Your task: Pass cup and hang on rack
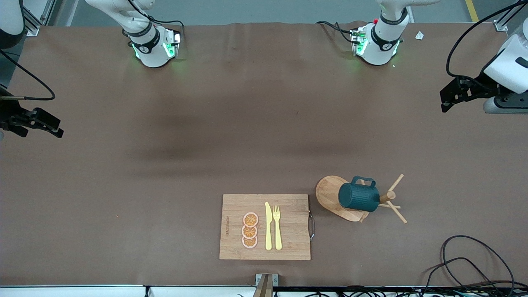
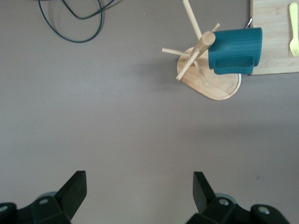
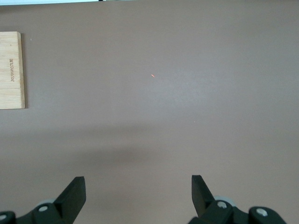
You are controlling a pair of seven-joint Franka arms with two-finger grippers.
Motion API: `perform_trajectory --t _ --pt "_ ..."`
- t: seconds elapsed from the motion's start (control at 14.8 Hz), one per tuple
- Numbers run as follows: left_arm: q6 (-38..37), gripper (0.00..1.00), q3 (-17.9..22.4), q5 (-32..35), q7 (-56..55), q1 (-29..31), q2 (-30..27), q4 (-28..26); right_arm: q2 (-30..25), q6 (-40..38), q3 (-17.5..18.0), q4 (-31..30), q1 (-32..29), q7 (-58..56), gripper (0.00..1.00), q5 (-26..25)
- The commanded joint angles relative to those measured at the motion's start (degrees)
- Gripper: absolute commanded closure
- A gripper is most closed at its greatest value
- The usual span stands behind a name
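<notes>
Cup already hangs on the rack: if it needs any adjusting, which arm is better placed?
Probably left. The left hand is at the rack's end, and its wrist view shows the cup. The right hand waits at the other end.

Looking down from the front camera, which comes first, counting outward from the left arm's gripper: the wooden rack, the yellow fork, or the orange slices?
Counting from the left gripper, open over the table's left-arm end:
1. The rack, with the cup hanging on it, beside the cutting board.
2. The yellow fork, on the board.
3. The orange slices, on the board toward the right arm's end.
</notes>
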Motion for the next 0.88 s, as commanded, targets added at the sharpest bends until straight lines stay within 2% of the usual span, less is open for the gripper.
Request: perform_trajectory --t 0.0,0.14,0.41,0.68,0.81 --pt "-0.82 0.0 0.62 -0.72 0.43 -0.15 -2.02 -1.53 -0.41 -0.2 0.08 -0.32 -0.42 -0.75 0.0 0.63" --pt "-0.82 0.0 1.15 -1.68 0.52 -0.32 -3.5 -2.58 -0.41 -0.12 0.08 -0.32 -0.42 -0.75 0.0 0.63" --pt "1.81 0.0 2.2 -2.92 0.95 -0.15 -7.73 -8.64 -0.41 -0.2 0.08 -0.49 -0.42 -0.75 0.0 0.63" --pt "5.59 0.0 2.2 -2.92 1.75 -0.15 -7.82 -8.74 -0.41 -0.2 0.08 -0.4 -0.51 -0.75 0.0 0.63" --pt "5.59 0.0 2.29 -5.2 2.01 -0.15 -7.64 -8.65 -0.41 -0.2 0.08 -0.4 -0.51 -0.75 0.0 0.63"
